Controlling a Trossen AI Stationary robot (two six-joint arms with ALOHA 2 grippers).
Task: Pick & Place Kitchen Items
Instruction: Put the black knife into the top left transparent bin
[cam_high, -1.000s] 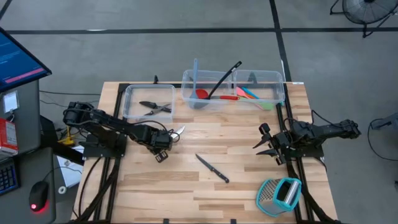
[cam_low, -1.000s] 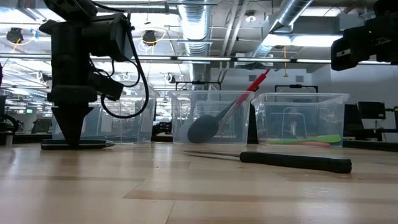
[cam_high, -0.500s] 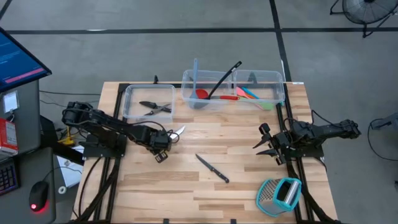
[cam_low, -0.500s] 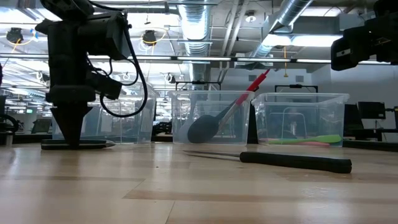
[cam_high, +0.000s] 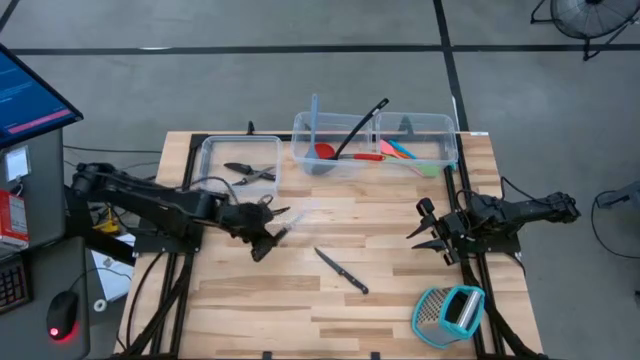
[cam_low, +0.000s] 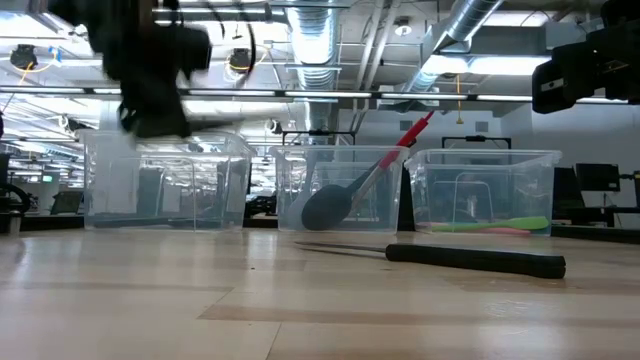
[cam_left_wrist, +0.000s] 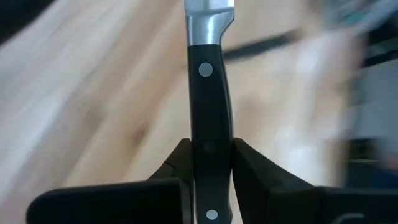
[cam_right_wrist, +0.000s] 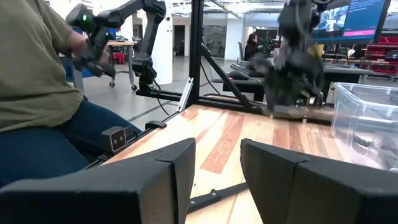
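My left gripper (cam_high: 268, 232) is shut on a black-handled steel knife (cam_left_wrist: 209, 93) and is raised above the table's left middle; it is blurred in the low view (cam_low: 150, 100). The knife's blade (cam_high: 290, 213) points toward the table's right. A second black-handled knife (cam_high: 341, 270) lies flat on the table's middle and shows in the low view (cam_low: 470, 260). My right gripper (cam_high: 430, 232) is open and empty at the table's right side, clear of the table (cam_right_wrist: 217, 168). My left gripper pinches the knife's black handle at its middle (cam_left_wrist: 210, 134), between two of its rivets, with one finger (cam_left_wrist: 180, 163) on each narrow edge. The fingers come from above and lie across the handle. The knife is lifted clear of the table.
Clear bins stand along the far edge: a left one (cam_high: 240, 165) with knives, a middle one (cam_high: 335, 148) with a black spoon, red spoon and blue spatula, a right one (cam_high: 418, 145) with spatulas. A teal-framed grater (cam_high: 450, 312) lies at the near right corner. A seated person (cam_right_wrist: 37, 81) is beside the table.
My left gripper has gone up from the table with the knife. The knife lay on the wood under the gripper before and is now lifted clear. The motion is fast and blurs the gripper.
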